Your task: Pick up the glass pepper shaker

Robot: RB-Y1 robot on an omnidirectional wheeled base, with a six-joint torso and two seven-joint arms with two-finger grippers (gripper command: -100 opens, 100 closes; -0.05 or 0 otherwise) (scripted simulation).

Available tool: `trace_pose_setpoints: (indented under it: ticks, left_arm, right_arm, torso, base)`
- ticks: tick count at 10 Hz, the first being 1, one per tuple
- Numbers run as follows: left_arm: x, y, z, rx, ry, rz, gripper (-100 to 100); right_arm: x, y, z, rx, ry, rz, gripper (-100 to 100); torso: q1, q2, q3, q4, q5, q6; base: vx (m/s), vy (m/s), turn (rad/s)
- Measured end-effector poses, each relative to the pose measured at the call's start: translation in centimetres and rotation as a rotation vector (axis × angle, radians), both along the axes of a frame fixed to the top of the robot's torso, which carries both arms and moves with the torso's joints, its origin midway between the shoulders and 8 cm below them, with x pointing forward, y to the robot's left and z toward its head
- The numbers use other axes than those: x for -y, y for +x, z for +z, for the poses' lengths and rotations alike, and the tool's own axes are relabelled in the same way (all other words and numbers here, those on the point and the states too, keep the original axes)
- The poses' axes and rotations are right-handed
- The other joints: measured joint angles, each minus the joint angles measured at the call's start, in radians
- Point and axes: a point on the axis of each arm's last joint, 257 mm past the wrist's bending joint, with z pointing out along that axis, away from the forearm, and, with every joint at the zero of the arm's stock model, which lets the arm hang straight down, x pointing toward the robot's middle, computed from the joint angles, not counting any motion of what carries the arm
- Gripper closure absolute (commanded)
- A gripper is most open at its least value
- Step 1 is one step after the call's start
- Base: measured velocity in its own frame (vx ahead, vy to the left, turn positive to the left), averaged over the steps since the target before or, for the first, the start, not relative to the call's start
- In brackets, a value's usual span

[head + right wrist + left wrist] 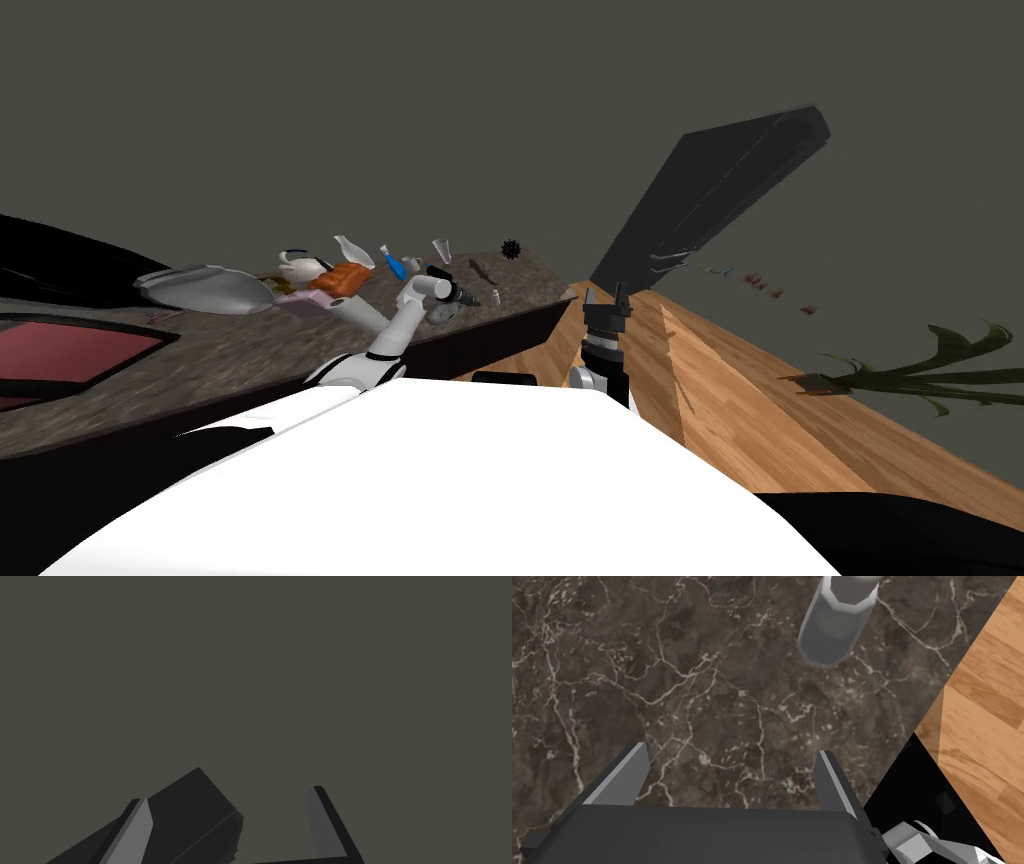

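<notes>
1. While the left gripper (729,776) hovered over the counter (637,676), the shaker (837,621) stood on the marble beyond the fingertips and apart from them. It appeared upright, near the counter's right end and not far from its near edge.
2. The shaker sat off the gripper's centre line, closer to the line of one finger than to the middle of the gap. I judged the step in hand to be the approach, with the grasp not yet begun.
3. To do it well, the hand would need to shift sideways until the shaker faced the middle of the gap. It could then move forward so that one finger passed each side of the body.
4. The grip should land on the faceted body below the cap (852,582), low enough that the slim shaker would not tip. Closing should be gentle and even. One finger arriving first could knock the shaker over, and the counter's edge, with the floor (987,701) past it, lay near on the right.
5. The left gripper's jaws stood wide apart, holding nothing and touching nothing, with marble showing between them.
6. The right gripper (608,300) was held up over the floor, right of the counter, with its fingers likewise spread and nothing between them.
</notes>
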Motion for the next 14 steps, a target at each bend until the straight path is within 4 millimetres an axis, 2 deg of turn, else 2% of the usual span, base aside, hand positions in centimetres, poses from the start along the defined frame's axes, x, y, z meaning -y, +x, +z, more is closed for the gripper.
trace_pose_setpoints:
  ticks: [6, 7, 8, 11, 12, 14]
  left_arm:
    - [-1.0, -1.6, -0.1, -0.14, 0.032, 0.006, -100]
    - [-1.0, -1.7, 0.0, -0.144, 0.033, 0.006, 0]
    - [-1.0, -1.7, 0.0, -0.143, 0.033, 0.006, -100]
    - [-1.2, -1.5, -1.8, -0.144, 0.029, 0.008, -100]
    - [-1.2, -1.4, -1.8, -0.142, 0.03, 0.008, 100]
    - [-1.1, -1.5, -1.8, -0.143, 0.029, 0.007, 100]
  right_arm:
    - [0.0, 0.0, 0.0, 0.0, 0.0, 0.0, 0]
    - [0.0, 0.0, 0.0, 0.0, 0.0, 0.0, 0]
    - [0.0, 0.0, 0.0, 0.0, 0.0, 0.0, 0]
    - [0.0, 0.0, 0.0, 0.0, 0.0, 0.0, 0]
    - [0.0, 0.0, 0.0, 0.0, 0.0, 0.0, 0]
    - [0.0, 0.0, 0.0, 0.0, 0.0, 0.0, 0]
  torso:
    - [-0.006, -0.002, -0.001, 0.0, -0.001, 0.001]
    - [-0.003, 0.0, 0.0, 0.0, -0.001, 0.0]
    - [-0.001, 0.002, 0.001, 0.0, 0.0, 0.0]
    - [-0.001, 0.001, 0.001, 0.0, 0.0, 0.0]
    - [0.0, 0.002, 0.001, 0.0, 0.0, 0.0]
    - [0.001, 0.002, 0.001, 0.0, 0.0, -0.001]
  base:
    - [0.053, -0.049, -0.218]
    - [0.006, -0.008, 0.012]
    - [0.017, -0.018, -0.016]
    - [0.018, -0.012, -0.007]
    - [0.0, 0.0, 0.0]
    - [0.0, 0.0, 0.0]
